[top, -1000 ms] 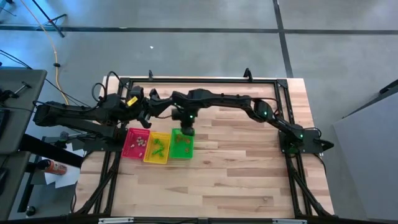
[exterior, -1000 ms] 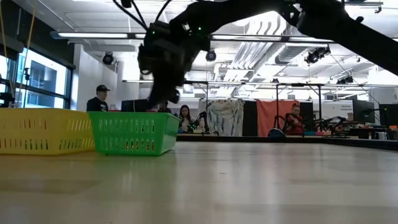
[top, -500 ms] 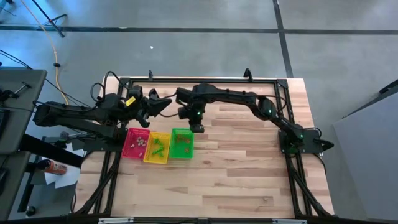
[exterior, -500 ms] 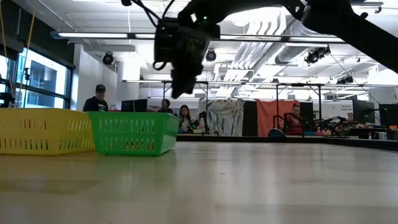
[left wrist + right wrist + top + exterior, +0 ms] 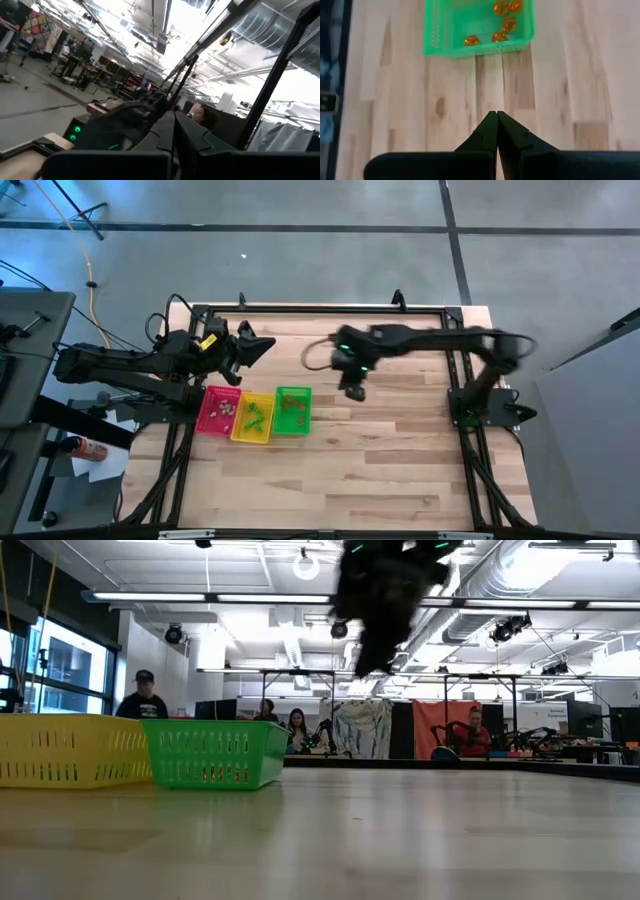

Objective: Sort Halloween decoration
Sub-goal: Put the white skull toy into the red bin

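Observation:
Three small trays stand in a row on the wooden table: red (image 5: 219, 410), yellow (image 5: 251, 418) and green (image 5: 293, 410). Tiny Halloween decoration pieces lie in them; orange ones (image 5: 502, 22) show on the floor of the green tray (image 5: 477, 25). My right gripper (image 5: 353, 391) hangs above bare table to the right of the green tray, shut with nothing between its fingers (image 5: 496, 122). In the low view it (image 5: 375, 658) is blurred, well above the tabletop. My left gripper (image 5: 262, 345) waits at the far left behind the trays, shut and pointing upward (image 5: 174, 127).
A dark metal frame (image 5: 330, 308) runs around the table's far and side edges. Bare wood (image 5: 380, 460) lies to the right of and in front of the trays. People sit and stand in the room beyond the table (image 5: 140, 698).
My right gripper has drawn away from above the green tray toward the table's right edge, rising a little as it went and staying shut. Its arm has folded back toward its base. The trays have not moved.

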